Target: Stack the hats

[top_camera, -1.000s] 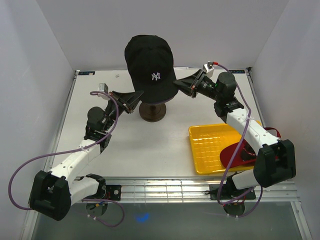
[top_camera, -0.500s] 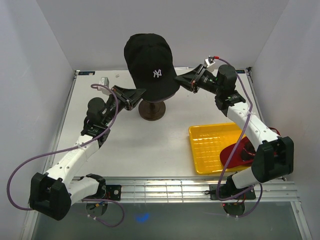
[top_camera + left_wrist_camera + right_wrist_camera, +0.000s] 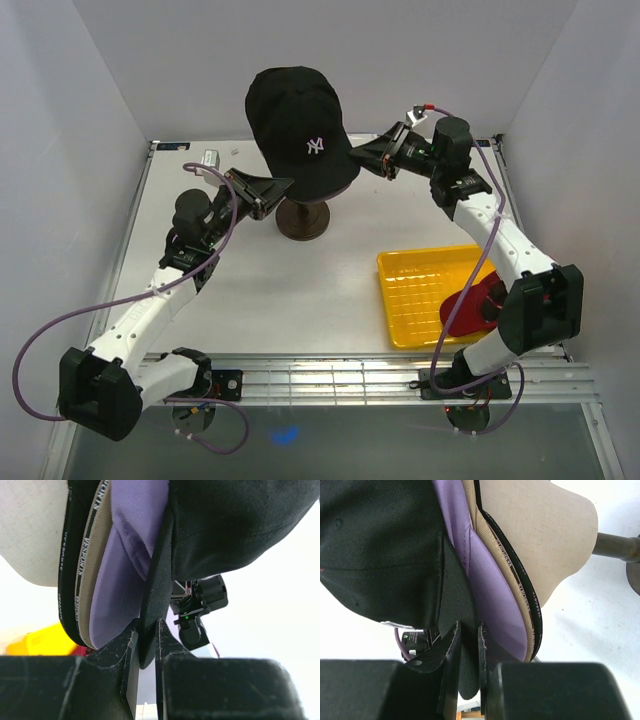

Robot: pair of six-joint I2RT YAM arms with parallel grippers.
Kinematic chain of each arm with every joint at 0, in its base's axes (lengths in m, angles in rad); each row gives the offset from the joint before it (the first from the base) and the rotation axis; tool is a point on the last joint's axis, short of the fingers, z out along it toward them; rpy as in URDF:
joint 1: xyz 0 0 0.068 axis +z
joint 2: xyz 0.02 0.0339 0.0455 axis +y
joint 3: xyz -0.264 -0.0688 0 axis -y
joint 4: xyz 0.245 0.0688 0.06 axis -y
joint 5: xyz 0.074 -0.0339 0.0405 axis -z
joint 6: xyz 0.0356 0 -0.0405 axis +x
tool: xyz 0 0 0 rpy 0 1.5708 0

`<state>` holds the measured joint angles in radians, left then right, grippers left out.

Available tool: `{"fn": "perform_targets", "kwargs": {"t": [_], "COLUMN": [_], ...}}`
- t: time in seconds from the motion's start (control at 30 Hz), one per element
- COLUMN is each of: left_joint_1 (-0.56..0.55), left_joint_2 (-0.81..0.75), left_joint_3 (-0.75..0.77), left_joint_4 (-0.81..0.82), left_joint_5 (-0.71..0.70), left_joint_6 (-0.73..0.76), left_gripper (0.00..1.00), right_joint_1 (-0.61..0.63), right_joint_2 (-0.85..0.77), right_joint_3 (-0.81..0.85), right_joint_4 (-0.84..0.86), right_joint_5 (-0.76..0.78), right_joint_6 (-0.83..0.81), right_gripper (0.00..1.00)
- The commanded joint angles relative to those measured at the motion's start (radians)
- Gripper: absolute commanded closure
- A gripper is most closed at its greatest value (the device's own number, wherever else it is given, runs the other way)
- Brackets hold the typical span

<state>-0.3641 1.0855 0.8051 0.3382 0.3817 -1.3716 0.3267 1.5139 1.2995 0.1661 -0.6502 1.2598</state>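
The black NY hat (image 3: 298,125) (image 3: 235,525) (image 3: 375,545) sits outermost on the hats stacked over the beige mannequin head (image 3: 540,540). Under it show the rims of a lavender hat (image 3: 127,555) (image 3: 490,590), a tan hat (image 3: 95,555) and a black hat (image 3: 65,555). My left gripper (image 3: 288,183) (image 3: 146,630) is shut on the left side of its stiff black brim. The right gripper (image 3: 355,160) (image 3: 468,630) is shut on the brim's right side. A red hat (image 3: 465,305) lies at the right side of the yellow tray, partly behind my right arm.
The mannequin head stands on a dark wooden stand (image 3: 303,222) at the table's middle back. The yellow grid-bottomed tray (image 3: 420,290) sits at the front right. White walls close in the table on three sides. The left arm's purple cable loops out to the left.
Both grippers have shifted slightly at the same height. The black NY hat has turned a little with them.
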Motion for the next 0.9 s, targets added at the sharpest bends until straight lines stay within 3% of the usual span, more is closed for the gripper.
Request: {"fn": "perform_targets", "kwargs": {"t": [0.0, 0.13, 0.27, 0.4, 0.53, 0.73, 0.87], "left_joint_1": [-0.032, -0.03, -0.029, -0.029, -0.029, -0.029, -0.029], "left_joint_2": [0.001, 0.002, 0.016, 0.017, 0.021, -0.027, -0.062], "left_joint_3": [-0.001, 0.048, 0.055, 0.063, 0.071, 0.101, 0.176], "left_joint_4": [-0.275, -0.309, -0.297, -0.269, -0.243, -0.327, -0.465], "left_joint_5": [0.105, 0.103, 0.128, 0.141, 0.155, 0.094, 0.016], "left_joint_6": [0.115, 0.149, 0.148, 0.147, 0.146, 0.215, 0.287], "left_gripper": [0.81, 0.8, 0.86, 1.0, 1.0, 0.65, 0.54], "right_joint_1": [-0.005, -0.008, -0.009, -0.012, -0.017, -0.034, -0.04], "right_joint_2": [0.109, 0.146, 0.17, 0.169, 0.17, 0.189, 0.216], "right_joint_3": [0.038, 0.102, 0.139, 0.164, 0.19, 0.208, 0.225], "right_joint_4": [-0.259, -0.298, -0.304, -0.307, -0.318, -0.346, -0.355], "right_joint_5": [0.087, 0.057, 0.017, 0.003, 0.0, -0.008, -0.014], "right_joint_6": [-0.118, -0.146, -0.154, -0.154, -0.158, -0.183, -0.192], "right_gripper": [0.92, 0.92, 0.92, 0.92, 0.92, 0.92, 0.92]}}
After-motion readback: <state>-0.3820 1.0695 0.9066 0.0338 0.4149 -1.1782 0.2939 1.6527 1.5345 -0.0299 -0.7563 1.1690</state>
